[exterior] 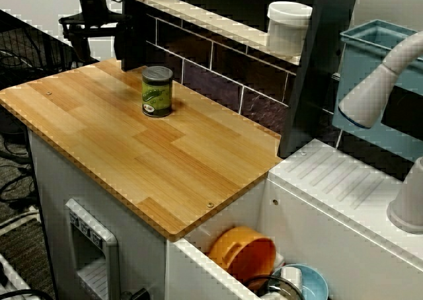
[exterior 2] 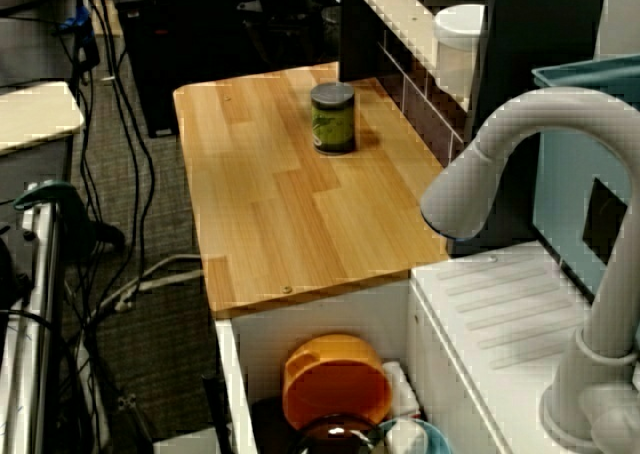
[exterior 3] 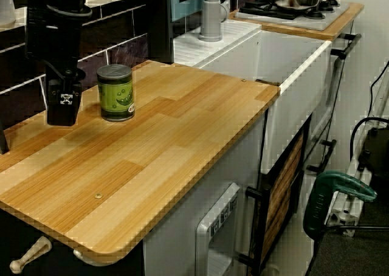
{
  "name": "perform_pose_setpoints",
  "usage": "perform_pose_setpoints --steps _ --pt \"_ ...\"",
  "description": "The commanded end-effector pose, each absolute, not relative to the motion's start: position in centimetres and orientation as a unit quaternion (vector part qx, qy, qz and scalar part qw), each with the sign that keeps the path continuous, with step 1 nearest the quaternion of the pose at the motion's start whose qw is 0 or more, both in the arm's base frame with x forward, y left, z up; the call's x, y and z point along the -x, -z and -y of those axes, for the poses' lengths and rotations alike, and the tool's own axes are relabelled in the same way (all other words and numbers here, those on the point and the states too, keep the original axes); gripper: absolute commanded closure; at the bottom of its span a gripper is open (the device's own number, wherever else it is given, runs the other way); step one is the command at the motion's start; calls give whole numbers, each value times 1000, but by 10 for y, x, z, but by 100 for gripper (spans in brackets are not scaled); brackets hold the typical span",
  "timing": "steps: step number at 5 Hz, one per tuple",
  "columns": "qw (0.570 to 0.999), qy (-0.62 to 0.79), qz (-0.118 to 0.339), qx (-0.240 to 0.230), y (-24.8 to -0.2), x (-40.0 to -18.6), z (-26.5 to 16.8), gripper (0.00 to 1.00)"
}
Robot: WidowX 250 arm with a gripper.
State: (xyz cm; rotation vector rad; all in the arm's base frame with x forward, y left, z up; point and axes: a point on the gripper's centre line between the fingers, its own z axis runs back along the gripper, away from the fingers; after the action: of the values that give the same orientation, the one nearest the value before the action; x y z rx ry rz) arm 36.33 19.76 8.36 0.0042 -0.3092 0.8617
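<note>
The green can (exterior 3: 115, 92) stands upright on the bench (exterior 3: 182, 142), close to its back edge by the tiled wall (exterior: 225, 65). The gripper (exterior 3: 62, 115) hangs just beside it, apart, toward the back corner. The can is tall and round, so I judge a good hold takes it squarely at mid-height, without nudging it sideways. The gripper reads as one dark block, but the jaws are spread, and they do not reach the bench. The orange bowl (exterior: 243, 252) past the bench's end is partly hidden.
</note>
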Motion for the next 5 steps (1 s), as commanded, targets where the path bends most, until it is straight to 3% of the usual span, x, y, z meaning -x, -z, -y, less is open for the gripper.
perform_pose_setpoints --steps 1,5 --pt "890 -431 144 34 -101 -379 -187 0" --pt "876 -470 69 89 -85 -387 -161 0"
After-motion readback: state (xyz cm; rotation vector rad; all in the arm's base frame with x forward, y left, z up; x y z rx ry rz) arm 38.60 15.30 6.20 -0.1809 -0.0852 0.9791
